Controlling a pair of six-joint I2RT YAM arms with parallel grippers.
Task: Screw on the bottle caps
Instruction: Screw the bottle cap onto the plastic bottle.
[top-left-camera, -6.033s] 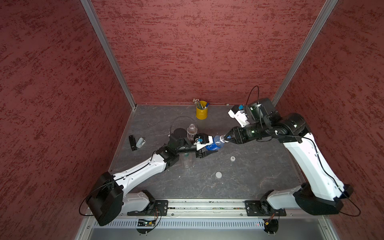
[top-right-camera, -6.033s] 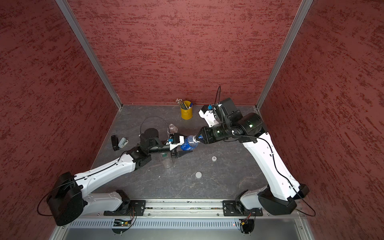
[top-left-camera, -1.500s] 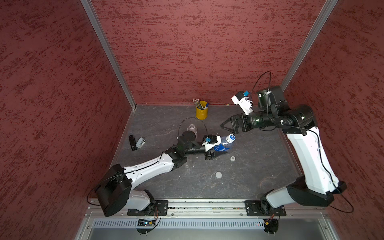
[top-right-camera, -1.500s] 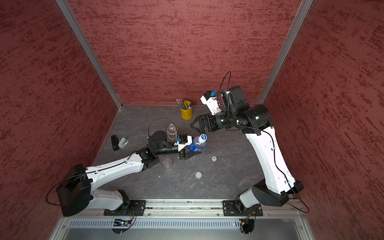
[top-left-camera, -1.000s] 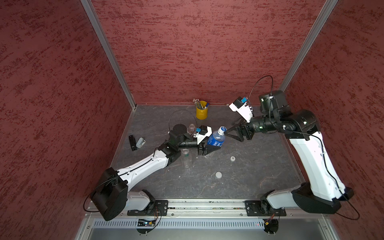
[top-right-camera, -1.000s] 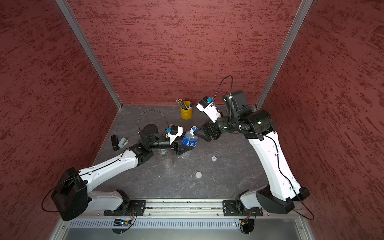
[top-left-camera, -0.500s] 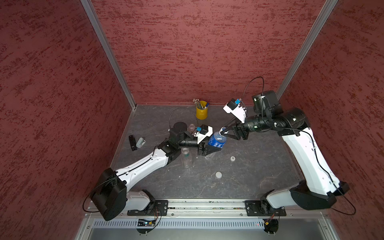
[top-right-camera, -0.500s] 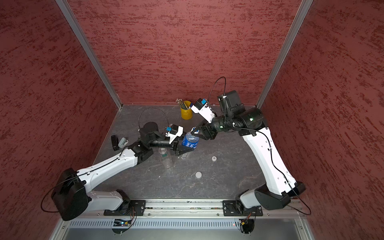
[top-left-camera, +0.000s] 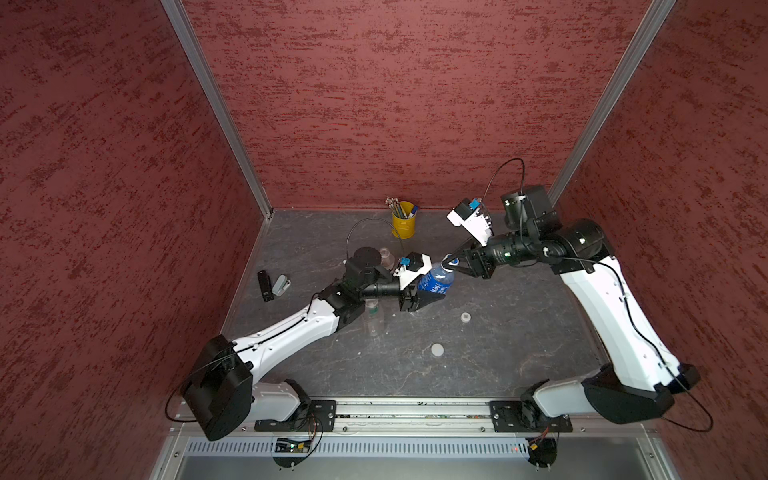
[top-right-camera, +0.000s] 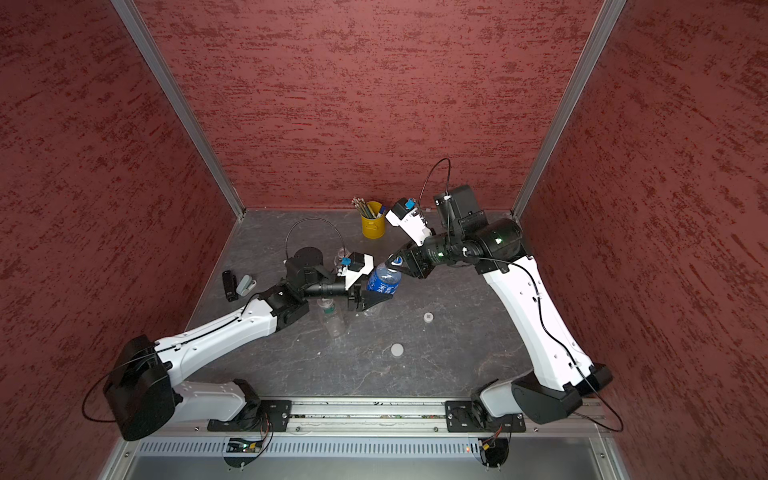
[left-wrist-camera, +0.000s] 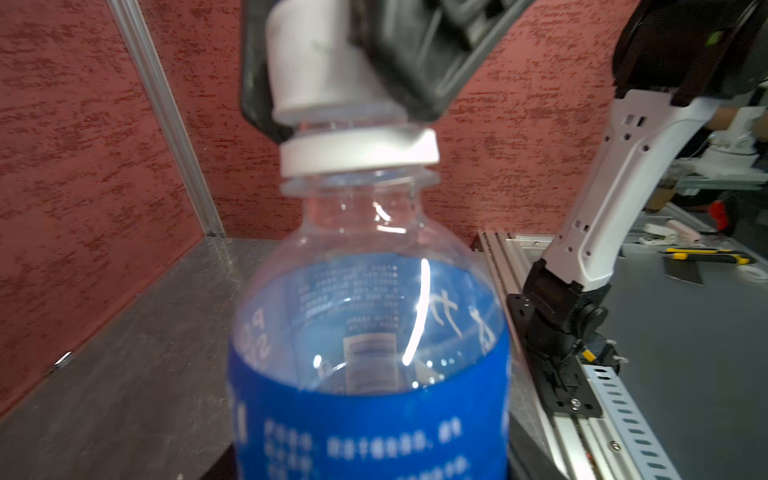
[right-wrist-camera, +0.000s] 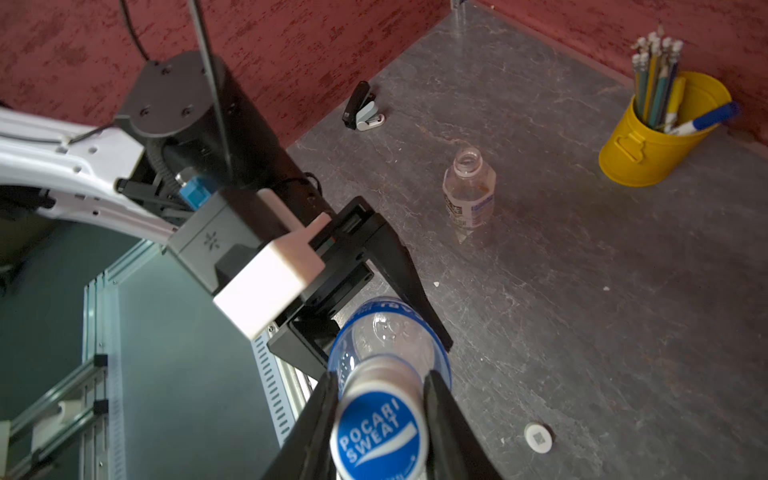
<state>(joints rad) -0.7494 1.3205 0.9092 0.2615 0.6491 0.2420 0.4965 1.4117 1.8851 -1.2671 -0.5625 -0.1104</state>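
Gripping the tilted blue-labelled bottle (top-left-camera: 435, 280), the left hand (top-left-camera: 428, 296) faces the right hand (right-wrist-camera: 380, 377) pinching its blue-and-white cap (right-wrist-camera: 379, 434).

Glossy clear plastic bottle (left-wrist-camera: 365, 332), matt marbled tabletop (top-left-camera: 498, 365).

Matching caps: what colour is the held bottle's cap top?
Blue with white lettering on the cap; best in right wrist view.

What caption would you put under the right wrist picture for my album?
Right tool pinches the blue-and-white cap atop the blue-labelled bottle held by the left tool.
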